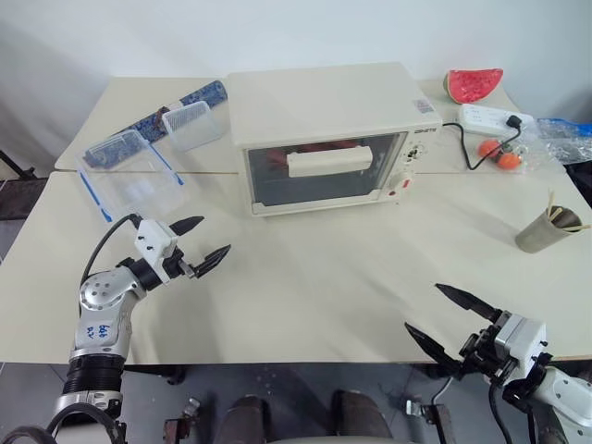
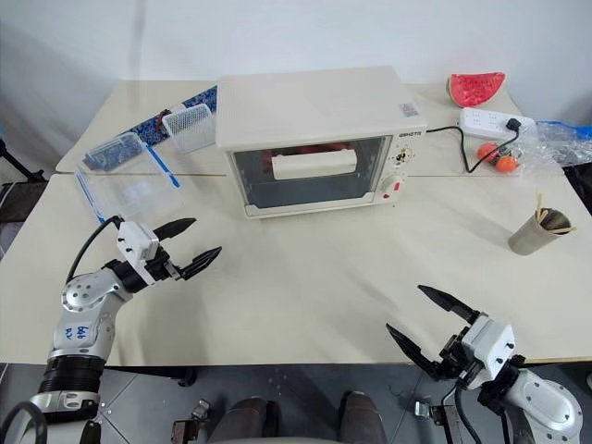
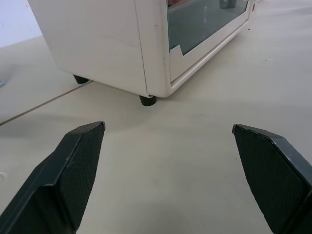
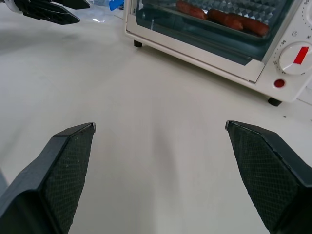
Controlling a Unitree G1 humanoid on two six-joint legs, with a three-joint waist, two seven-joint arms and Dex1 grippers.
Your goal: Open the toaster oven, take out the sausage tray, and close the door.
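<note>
my right wrist view shows reddish-brown sausages on the ridged silvery sausage tray (image 4: pixel 229 12) behind the dark glass door (image 1: pixel 326 169). the boxy cream-white toaster oven (image 1: pixel 324 106) is shut. my left gripper (image 1: pixel 208 242) and right gripper (image 1: pixel 442 314) both gape wide, empty.

You see the toaster oven (image 1: pixel 326 111) in smooth cream-painted casing with a slight sheen, its door (image 1: pixel 326 169) dark glossy glass behind a plain cream bar. Through the glass, your sausage tray (image 4: pixel 242 10) looks like ridged, shiny metal. The table (image 1: pixel 305 277) is matt and smooth. Near its left edge the containers (image 1: pixel 129 171) are clear plastic; the cup (image 1: pixel 546 229) by the right edge is dull metal. Your fingertips (image 3: pixel 78 165) carry a fine cross-hatched black texture.
</note>
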